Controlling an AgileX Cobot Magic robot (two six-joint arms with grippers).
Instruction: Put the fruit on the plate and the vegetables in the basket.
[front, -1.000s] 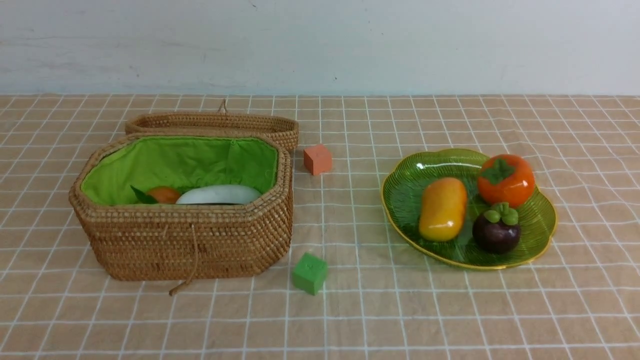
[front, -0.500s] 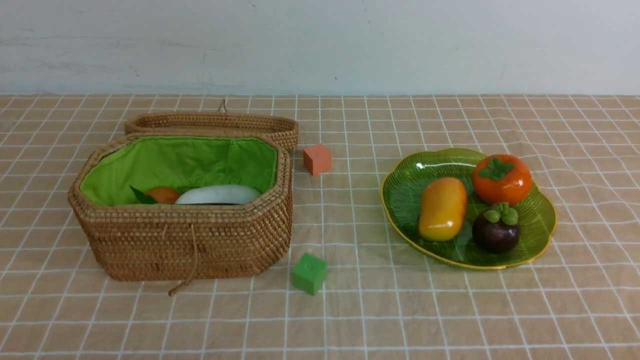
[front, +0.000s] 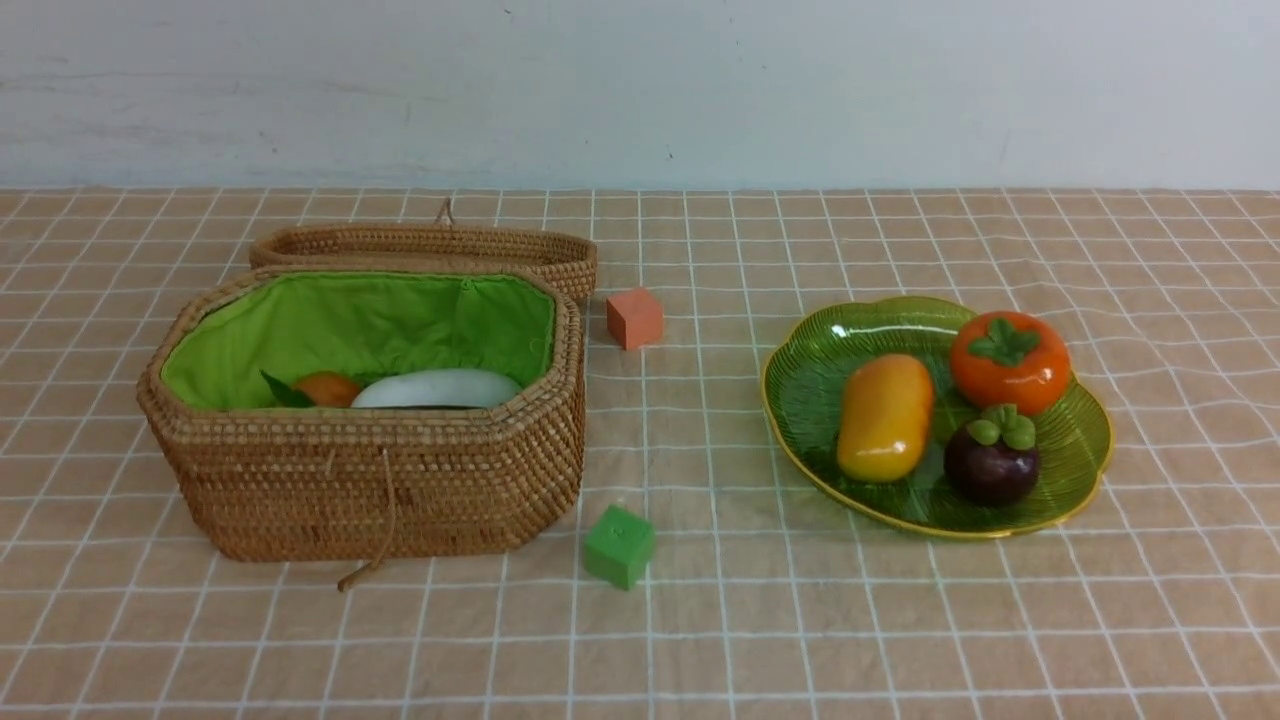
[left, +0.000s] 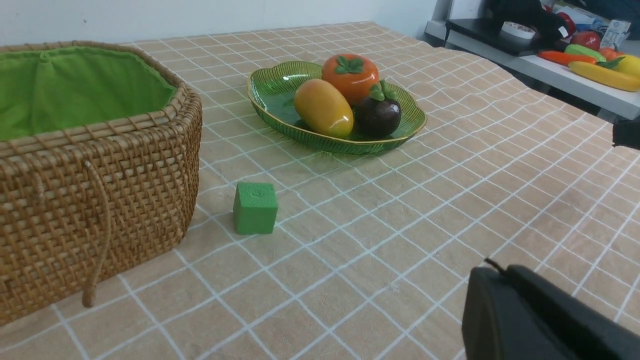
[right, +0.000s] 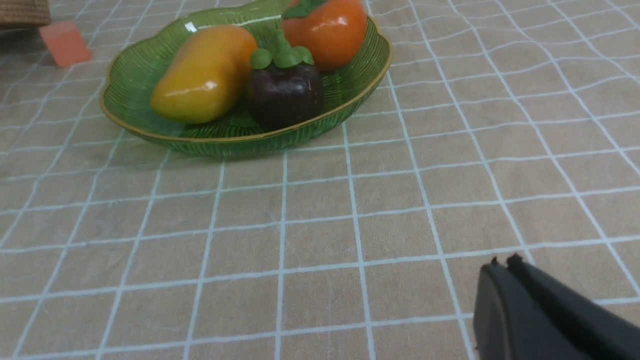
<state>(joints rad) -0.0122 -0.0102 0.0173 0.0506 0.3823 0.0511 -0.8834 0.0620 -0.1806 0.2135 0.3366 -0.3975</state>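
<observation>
Mango (front: 885, 417), persimmon (front: 1009, 361) and mangosteen (front: 992, 456) all sit on my plate (front: 815, 400) toward the table's right edge. Radish (front: 437, 389) and orange (front: 326, 388) lie in the basket (front: 380, 480) toward the left edge; eggplant hidden. My left gripper (left: 500, 272) and right gripper (right: 502, 265) both have fingers pressed together, holding nothing, low over bare cloth near the front edge.
</observation>
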